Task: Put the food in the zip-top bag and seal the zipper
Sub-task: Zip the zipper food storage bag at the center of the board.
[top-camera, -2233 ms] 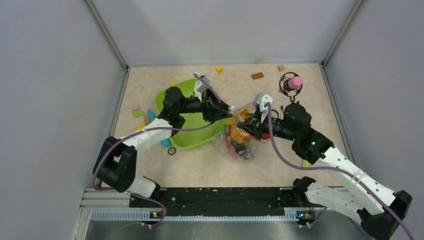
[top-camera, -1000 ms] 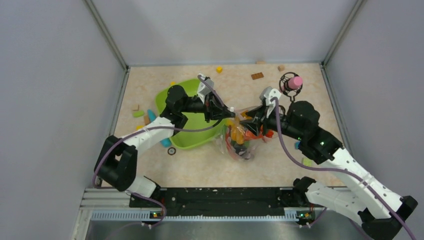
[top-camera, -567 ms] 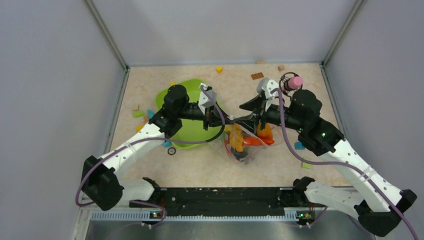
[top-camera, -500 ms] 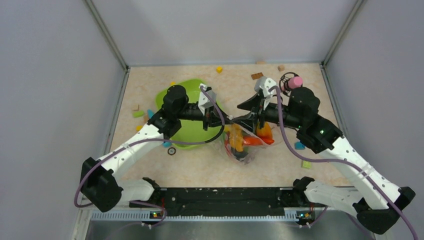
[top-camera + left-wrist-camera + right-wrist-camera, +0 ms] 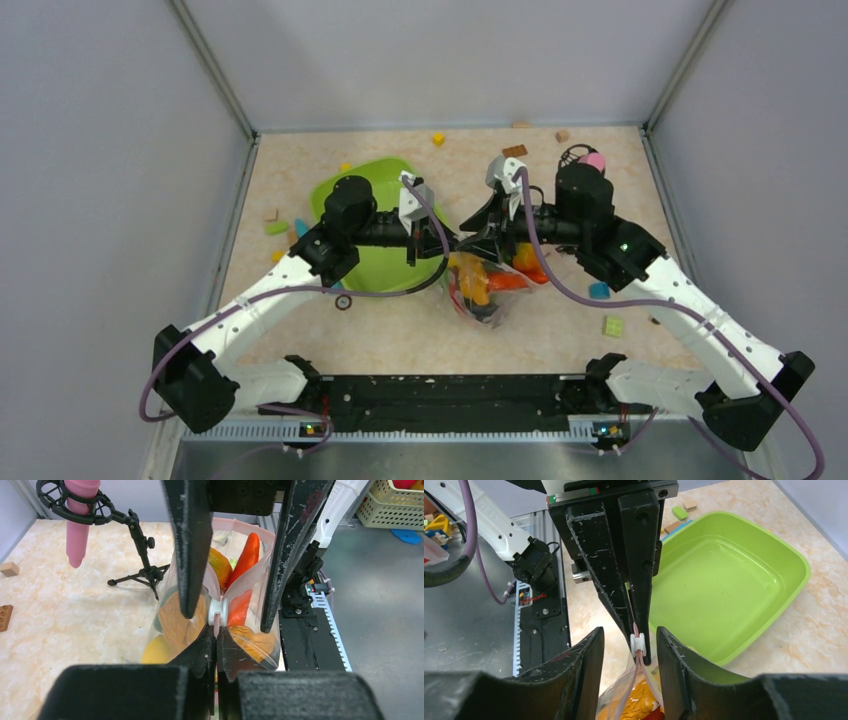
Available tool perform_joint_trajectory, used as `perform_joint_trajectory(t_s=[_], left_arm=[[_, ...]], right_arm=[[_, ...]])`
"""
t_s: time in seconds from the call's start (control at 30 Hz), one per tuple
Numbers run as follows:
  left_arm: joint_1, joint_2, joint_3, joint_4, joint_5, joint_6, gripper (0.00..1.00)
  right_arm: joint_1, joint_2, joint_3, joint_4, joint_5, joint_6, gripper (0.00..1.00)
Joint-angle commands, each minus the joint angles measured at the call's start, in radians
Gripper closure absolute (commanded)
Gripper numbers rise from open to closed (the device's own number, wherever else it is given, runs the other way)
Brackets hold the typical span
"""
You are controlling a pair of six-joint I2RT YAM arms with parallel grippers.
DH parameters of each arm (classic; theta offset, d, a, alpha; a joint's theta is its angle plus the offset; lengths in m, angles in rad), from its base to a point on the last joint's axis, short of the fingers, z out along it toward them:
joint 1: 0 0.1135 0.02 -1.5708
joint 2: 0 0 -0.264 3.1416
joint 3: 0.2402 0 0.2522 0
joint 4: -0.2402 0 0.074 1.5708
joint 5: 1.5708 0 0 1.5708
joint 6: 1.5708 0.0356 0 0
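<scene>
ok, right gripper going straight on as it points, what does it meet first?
The white slider on the zipper, sitting between the open fingers of the right gripper; just beyond, probably the left gripper, shut on that zipper.

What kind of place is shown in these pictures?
Probably a laboratory robot cell: grey walls enclose a table, two robot arms are bolted at its near edge, and a pink microphone on a tripod stands on it.

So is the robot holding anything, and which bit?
Left tool pinches the zip-top bag by its zipper; right tool, open around the slider, holds nothing.
</scene>
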Motion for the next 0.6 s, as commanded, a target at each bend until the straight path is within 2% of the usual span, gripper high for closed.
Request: perform_joint_trajectory(t_s=[0.0, 0.13, 0.23, 0.43, 0.47, 0.5, 0.57], left_arm=[[-0.003, -0.016, 0.012, 0.044, -0.011, -0.037, 1.0], [-0.003, -0.007, 0.013, 0.055, 0.007, -0.051, 1.0], [-0.005, -0.006, 0.011, 0.058, 0.019, -0.048, 1.0], [-0.005, -0.01, 0.012, 0.061, 0.012, -0.056, 1.0], [-0.005, -0.01, 0.011, 0.062, 0.011, -0.059, 1.0], [-0.005, -0.009, 0.009, 0.064, 0.005, -0.063, 1.0], [-0.005, -0.011, 0.003, 0.07, -0.033, -0.092, 1.0]], right_arm=[[-0.003, -0.016, 0.034, -0.004, -0.016, -0.04, 0.61], [-0.003, -0.022, 0.028, -0.005, 0.0, -0.051, 0.68], [-0.004, -0.019, 0.03, -0.006, 0.013, -0.059, 0.7], [-0.004, -0.001, 0.04, -0.029, 0.02, -0.073, 0.84], [-0.003, 0.002, 0.041, -0.032, 0.026, -0.076, 0.88], [-0.004, 0.0, 0.041, -0.034, 0.044, -0.07, 0.99], [-0.004, -0.004, 0.038, -0.034, 0.074, -0.066, 1.0]])
